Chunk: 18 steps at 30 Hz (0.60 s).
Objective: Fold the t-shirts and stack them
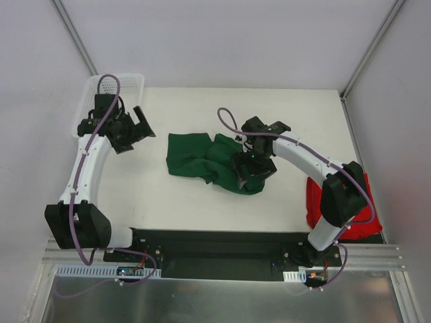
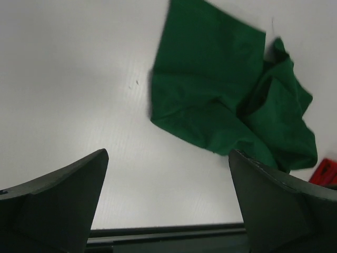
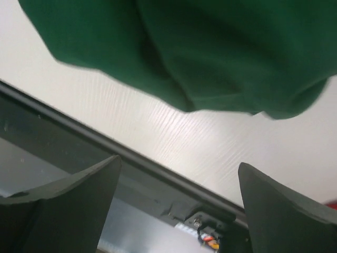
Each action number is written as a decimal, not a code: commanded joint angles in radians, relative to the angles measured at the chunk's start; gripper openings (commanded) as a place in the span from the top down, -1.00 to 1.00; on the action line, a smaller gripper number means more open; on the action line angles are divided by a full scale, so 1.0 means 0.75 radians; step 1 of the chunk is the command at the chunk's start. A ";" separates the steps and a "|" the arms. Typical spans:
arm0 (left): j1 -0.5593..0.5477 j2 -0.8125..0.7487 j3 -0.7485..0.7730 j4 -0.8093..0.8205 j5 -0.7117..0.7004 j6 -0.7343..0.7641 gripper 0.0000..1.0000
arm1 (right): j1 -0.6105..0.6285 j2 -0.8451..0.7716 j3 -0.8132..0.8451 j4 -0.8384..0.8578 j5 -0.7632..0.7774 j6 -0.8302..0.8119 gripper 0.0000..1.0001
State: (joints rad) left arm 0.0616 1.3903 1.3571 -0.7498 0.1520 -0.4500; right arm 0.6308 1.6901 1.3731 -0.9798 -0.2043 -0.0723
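Note:
A crumpled green t-shirt [image 1: 202, 158] lies mid-table, flatter on its left half and bunched on its right. In the left wrist view the green t-shirt [image 2: 221, 95] is ahead and to the right. My left gripper [image 1: 138, 130] hovers open to the left of it, near the basket, with only bare table between its fingers [image 2: 58, 200]. My right gripper [image 1: 252, 171] sits over the shirt's bunched right end; it is open [image 3: 179, 163] and the green cloth [image 3: 200, 52] lies just beyond the fingertips, not between them. A folded red t-shirt [image 1: 313, 198] rests at the right edge, partly hidden by the right arm.
A white slatted basket [image 1: 131, 82] stands at the table's back left corner. The black rail [image 1: 215, 242] runs along the near edge. Grey walls enclose the table. A sliver of the red shirt [image 2: 324, 171] shows in the left wrist view.

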 commanded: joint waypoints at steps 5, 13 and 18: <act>-0.272 -0.140 -0.337 0.106 0.292 0.015 -0.99 | -0.154 0.141 0.398 0.014 0.264 -0.024 -0.92; -0.311 -0.187 -0.421 0.128 0.298 -0.040 -0.99 | -0.156 0.428 0.536 -0.048 0.240 0.000 -0.93; -0.305 -0.267 -0.345 0.016 -0.066 -0.026 -0.99 | -0.154 0.316 0.415 0.010 0.144 0.023 -0.92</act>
State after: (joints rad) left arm -0.1703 1.2530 1.0454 -0.6792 0.3244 -0.4709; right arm 0.5102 2.0285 1.7000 -0.9634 -0.0368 -0.0757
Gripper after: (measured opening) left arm 0.993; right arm 0.961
